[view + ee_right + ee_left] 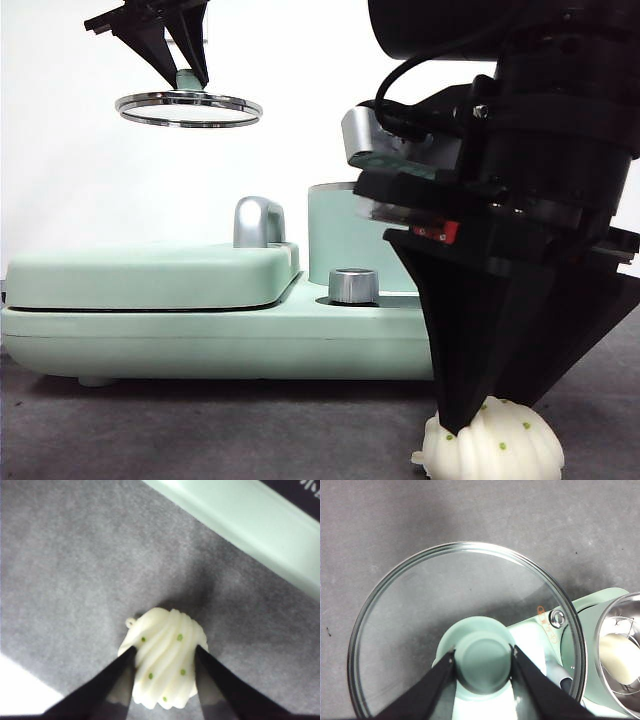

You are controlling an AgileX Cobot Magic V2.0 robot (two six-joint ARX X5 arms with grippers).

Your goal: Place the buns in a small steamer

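Here, front view: the right gripper comes down big and dark at about 4 o'clock, its jaws straddling the ribbed bun on the grey table.
Lid: at 11 o'clock the left gripper hangs high, clenched on the knob of the glass lid, well clear of everything.
Steamer: the small steamer stands to the right of the flat griddle, its mouth uncovered.

Left wrist view, grip: both jaws press the sides of the green knob; the lid is carried level.
Plain bun: a smooth cream loaf lies inside the steamer at 4 o'clock, so one bun looks already placed.

Right wrist view, grip: the jaws flank the ribbed bun at its two sides, touching or nearly so; whether they are squeezing yet I cannot tell.
Handling: judged light and soft, a bun that dents rather than slips; the ridges should give the jaws purchase.
Hold: across the widest middle, jaws set against the ribbed flanks, closing gently; a hard clamp would likely crush it.
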